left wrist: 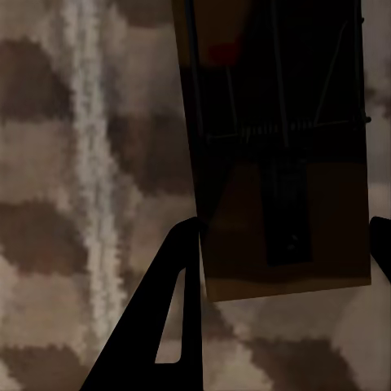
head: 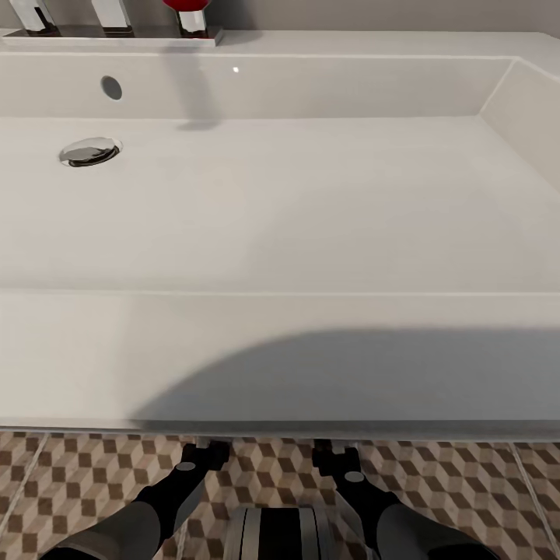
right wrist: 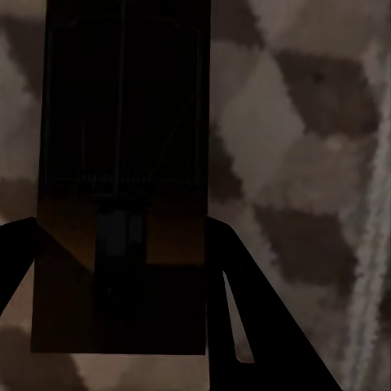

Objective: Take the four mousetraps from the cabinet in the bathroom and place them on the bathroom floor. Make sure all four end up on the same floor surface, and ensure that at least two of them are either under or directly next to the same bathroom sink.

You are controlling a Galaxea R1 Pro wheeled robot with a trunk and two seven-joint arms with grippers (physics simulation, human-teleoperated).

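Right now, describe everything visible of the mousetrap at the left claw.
The flat rectangular tan wooden mousetrap sits between the two dark fingers of the left claw, in deep shadow. A dark wire spring coil crosses its middle, thin wire arms run along its length, a dark plate lies near the claw, and a red mark sits at the far end. Behind it is the cube-patterned tiled floor.

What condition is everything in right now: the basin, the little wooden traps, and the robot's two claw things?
Sink: empty and dry, drain uncovered.
Left end effector: shut on a mousetrap, held above the tiled floor.
Right end effector: shut on a second mousetrap, also off the floor.
Both mousetraps: wire spring side facing the cameras, in shadow.
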